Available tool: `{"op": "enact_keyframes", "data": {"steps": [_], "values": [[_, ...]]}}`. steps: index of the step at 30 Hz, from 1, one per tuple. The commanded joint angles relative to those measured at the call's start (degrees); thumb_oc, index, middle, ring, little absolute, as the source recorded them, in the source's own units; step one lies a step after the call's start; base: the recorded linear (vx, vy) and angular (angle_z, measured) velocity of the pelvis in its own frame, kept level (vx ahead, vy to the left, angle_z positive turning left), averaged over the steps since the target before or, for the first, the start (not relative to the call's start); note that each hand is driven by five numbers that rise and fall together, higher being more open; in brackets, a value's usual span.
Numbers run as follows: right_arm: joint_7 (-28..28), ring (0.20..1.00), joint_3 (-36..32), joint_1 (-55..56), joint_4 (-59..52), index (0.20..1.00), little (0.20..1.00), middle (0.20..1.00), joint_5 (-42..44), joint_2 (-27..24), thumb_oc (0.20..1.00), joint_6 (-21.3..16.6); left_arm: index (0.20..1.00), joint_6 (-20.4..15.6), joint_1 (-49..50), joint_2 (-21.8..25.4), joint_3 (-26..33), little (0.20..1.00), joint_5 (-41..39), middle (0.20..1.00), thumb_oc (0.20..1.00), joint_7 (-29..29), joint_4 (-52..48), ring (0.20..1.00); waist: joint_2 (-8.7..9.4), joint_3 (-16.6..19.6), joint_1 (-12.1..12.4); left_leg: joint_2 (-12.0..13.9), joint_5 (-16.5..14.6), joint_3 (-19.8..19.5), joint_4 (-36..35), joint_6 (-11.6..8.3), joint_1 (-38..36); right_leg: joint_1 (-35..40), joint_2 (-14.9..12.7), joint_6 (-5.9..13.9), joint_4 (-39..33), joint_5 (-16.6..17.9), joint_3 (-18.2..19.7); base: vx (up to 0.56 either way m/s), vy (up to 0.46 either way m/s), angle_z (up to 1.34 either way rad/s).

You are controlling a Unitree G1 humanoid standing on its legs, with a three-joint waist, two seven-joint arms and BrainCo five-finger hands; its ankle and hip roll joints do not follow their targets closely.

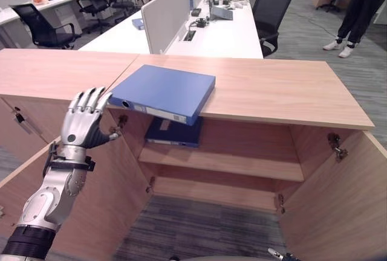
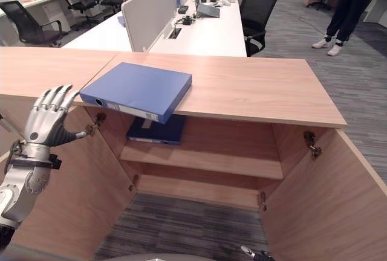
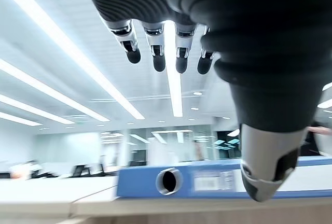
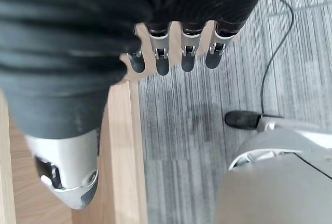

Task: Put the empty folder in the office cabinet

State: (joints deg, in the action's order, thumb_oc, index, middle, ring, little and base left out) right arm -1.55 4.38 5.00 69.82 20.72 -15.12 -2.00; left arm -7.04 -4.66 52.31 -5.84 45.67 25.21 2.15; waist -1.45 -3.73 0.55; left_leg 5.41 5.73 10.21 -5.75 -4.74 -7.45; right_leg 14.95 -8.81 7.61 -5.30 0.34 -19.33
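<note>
The robot's left hand (image 1: 84,122) is raised in front of the cabinet (image 1: 272,92), palm away from the head, fingers up, with the forearm rising from the lower left. Its fingers (image 1: 91,99) are straight and spread, holding nothing, and the thumb (image 1: 109,135) points off towards the open cabinet. The fingertips are just beside the near left corner of the blue folder (image 1: 163,92), but I cannot tell whether they touch it. In the left wrist view the same straight fingers hang in the air above the folder's spine.

That folder lies flat on the wooden cabinet top, its spine with the round finger hole (image 3: 169,180) and white label (image 3: 213,182) facing the robot, and its near corner juts out over the front edge. It is not in the cabinet.

Both doors are swung open: the left door (image 1: 115,200) below the left hand, the right door (image 1: 338,206) at the far side. Inside, on the upper shelf (image 1: 224,161), lies a second, darker blue folder (image 1: 175,133), half hidden behind the overhanging one, so its full outline is hard to make out.

The right hand (image 4: 171,53) shows in its own wrist view, hanging low beside the edge of the right door (image 4: 122,146) over the grey carpet (image 4: 207,120). Its fingers are loose and straight and grasp nothing.

Behind the cabinet runs a row of white desks (image 1: 217,34) with dividers (image 1: 166,13) and black chairs (image 1: 269,16). A person (image 1: 357,13) stands at the far right, cut off at the top.
</note>
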Motion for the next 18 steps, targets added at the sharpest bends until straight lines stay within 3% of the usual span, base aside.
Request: {"op": "enact_keyframes", "data": {"steps": [1, 8, 18], "values": [[0.1, 1.000, -0.1, -4.9, 1.5, 1.000, 1.000, 1.000, -2.0, -1.2, 1.000, -1.3, 1.000, -0.8, -7.9, 1.0, -1.5, 1.000, 0.7, 1.000, 1.000, -0.2, 1.5, 1.000, -0.67, -2.0, 0.3, 2.2, -7.5, -0.1, 0.8, -4.67, -3.8, -3.5, -1.5, 4.03, 0.8, -1.4, 0.1, 0.02, 0.035, -0.02], [-0.6, 1.000, -0.7, -4.8, 2.7, 1.000, 1.000, 1.000, -0.7, -1.8, 1.000, -1.2, 1.000, -0.5, -21.4, -1.4, -14.6, 1.000, -1.6, 1.000, 1.000, -1.9, 10.6, 1.000, -1.43, -1.6, -2.5, 1.5, -8.0, 0.4, 0.8, -4.08, -4.4, -3.7, -1.9, 4.31, 0.9, -1.2, 1.3, 0.01, 0.034, -0.03], [-0.9, 1.000, -1.7, -4.8, 3.9, 1.000, 1.000, 1.000, 0.4, -2.1, 1.000, -0.7, 1.000, 0.8, -27.8, -5.6, -20.1, 1.000, -2.1, 1.000, 1.000, -2.6, 15.9, 1.000, -1.15, -1.6, -3.6, 1.3, -8.3, 1.1, 0.8, -3.79, -4.7, -4.0, -2.1, 4.57, 0.9, -1.0, 2.1, 0.01, 0.014, -0.03]]}}
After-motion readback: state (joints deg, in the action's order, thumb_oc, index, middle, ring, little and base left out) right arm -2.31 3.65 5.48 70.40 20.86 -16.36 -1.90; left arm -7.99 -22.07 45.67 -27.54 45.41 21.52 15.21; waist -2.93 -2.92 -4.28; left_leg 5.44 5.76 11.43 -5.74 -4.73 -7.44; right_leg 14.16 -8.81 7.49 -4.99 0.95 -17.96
